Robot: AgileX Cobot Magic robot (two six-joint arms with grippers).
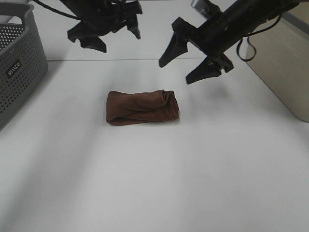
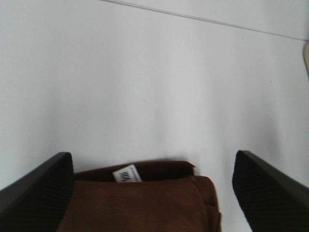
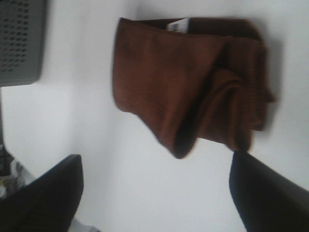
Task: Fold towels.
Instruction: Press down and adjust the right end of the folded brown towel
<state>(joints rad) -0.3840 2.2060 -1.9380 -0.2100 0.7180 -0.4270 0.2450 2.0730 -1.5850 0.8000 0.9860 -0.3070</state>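
Note:
The dark reddish-brown towel (image 1: 142, 107) lies folded into a compact bundle in the middle of the white table (image 1: 159, 174). It also shows in the left wrist view (image 2: 145, 203), with its small white tag (image 2: 126, 174), and in the right wrist view (image 3: 193, 82), where the tag (image 3: 177, 25) is at one edge. My left gripper (image 1: 118, 36) hangs open and empty above and behind the towel. My right gripper (image 1: 188, 65) is open and empty, raised above the towel's far right side. Neither touches the cloth.
A grey perforated basket (image 1: 17, 58) stands at the far left edge, also seen in the right wrist view (image 3: 21, 41). A beige box-like object (image 1: 285, 63) stands at the right. A table seam (image 1: 120, 59) runs across behind the towel.

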